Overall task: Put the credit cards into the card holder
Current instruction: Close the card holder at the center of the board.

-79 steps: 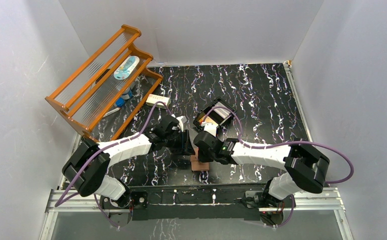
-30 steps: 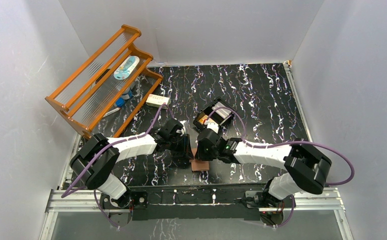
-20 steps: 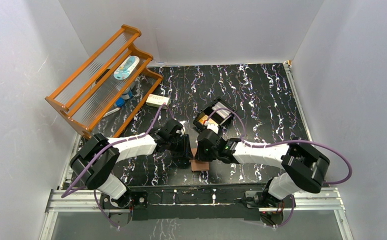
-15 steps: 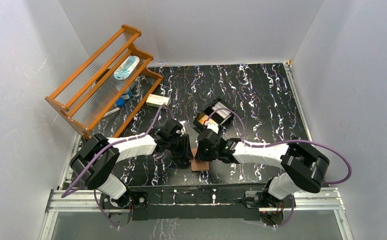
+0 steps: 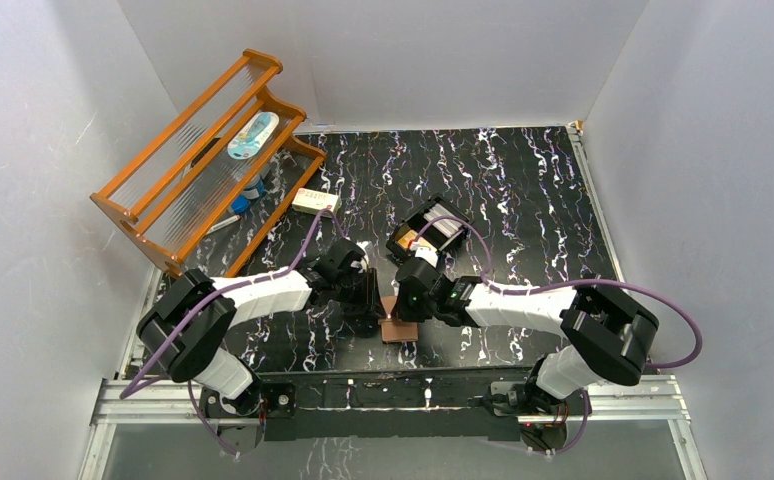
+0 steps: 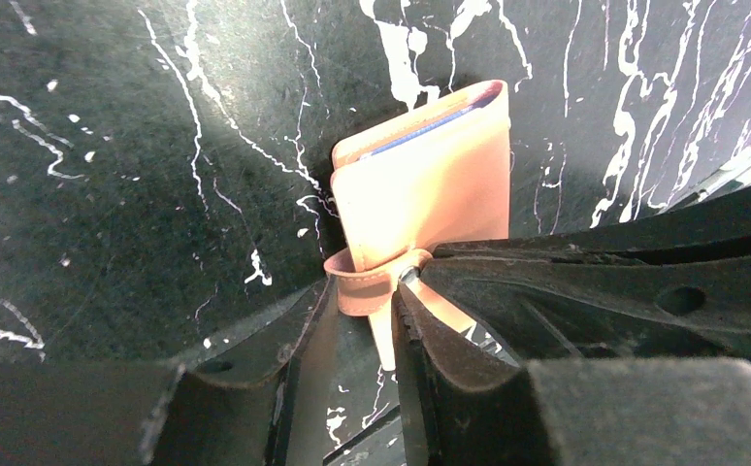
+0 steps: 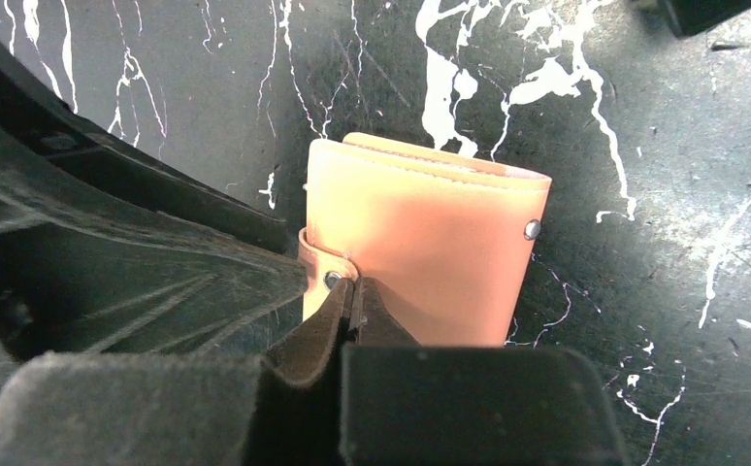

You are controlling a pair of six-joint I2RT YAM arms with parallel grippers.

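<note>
The salmon-brown card holder (image 5: 399, 332) lies folded on the table between both arms. In the left wrist view my left gripper (image 6: 364, 291) is closed on its snap tab (image 6: 370, 280), with the card holder (image 6: 430, 184) just beyond. In the right wrist view my right gripper (image 7: 352, 289) is shut, tips together at the near-left corner of the card holder (image 7: 440, 243), beside a snap stud (image 7: 331, 280). I cannot tell whether anything thin is pinched there. Credit cards (image 5: 441, 226), gold-orange and white, stand in the black slotted tray (image 5: 409, 236) behind.
An orange wooden rack (image 5: 203, 160) stands at the back left, with a light-blue oval thing (image 5: 253, 135) on it. A small white-and-red box (image 5: 315, 200) lies at its foot. White walls enclose the black marbled table (image 5: 523, 200).
My right gripper's jaws have closed at the card holder's corner. Since the earliest frame both grippers have come down onto the card holder. The left gripper has closed further.
</note>
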